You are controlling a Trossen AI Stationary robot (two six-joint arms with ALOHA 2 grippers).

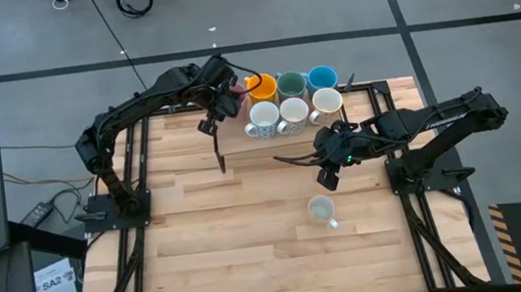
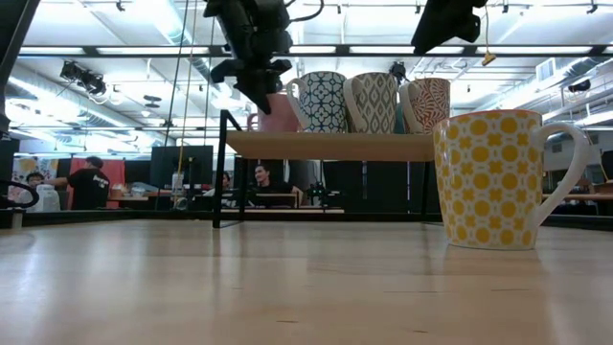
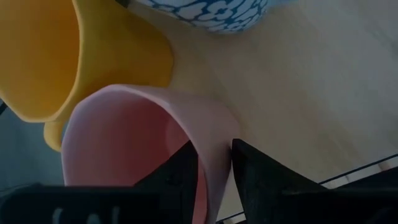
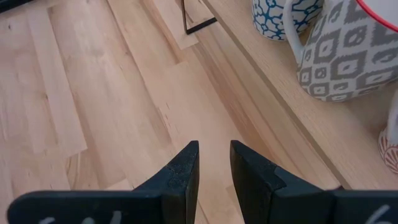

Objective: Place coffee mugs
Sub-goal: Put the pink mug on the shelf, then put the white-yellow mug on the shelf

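A pink mug [image 1: 234, 102] stands upright at the left end of a raised wooden shelf [image 1: 241, 146], next to an orange mug [image 1: 261, 88]. Dark green [image 1: 291, 85] and blue [image 1: 322, 78] mugs stand behind three patterned white ones [image 1: 293, 113]. My left gripper [image 3: 215, 163] is open, with one finger inside the pink mug [image 3: 124, 143] and one outside its wall. A yellow-patterned mug [image 1: 322, 208] stands on the table. My right gripper [image 4: 214, 155] hangs open above the table just in front of the shelf, with nothing between its fingers. My left gripper straddles the pink mug's wall [image 3: 214, 149] at the rim, one finger [image 3: 183, 171] inside and one finger [image 3: 252, 171] outside, coming slanting from above. Whether either finger touches the wall, I cannot tell. The mug rests upright on the shelf.
The shelf stands on thin black legs [image 2: 222, 168] at the table's far side. Bare wooden table [image 1: 232, 238] lies in front of it, holding only the yellow-patterned mug [image 2: 498, 177]. People sit in the room behind the table [image 2: 263, 182].
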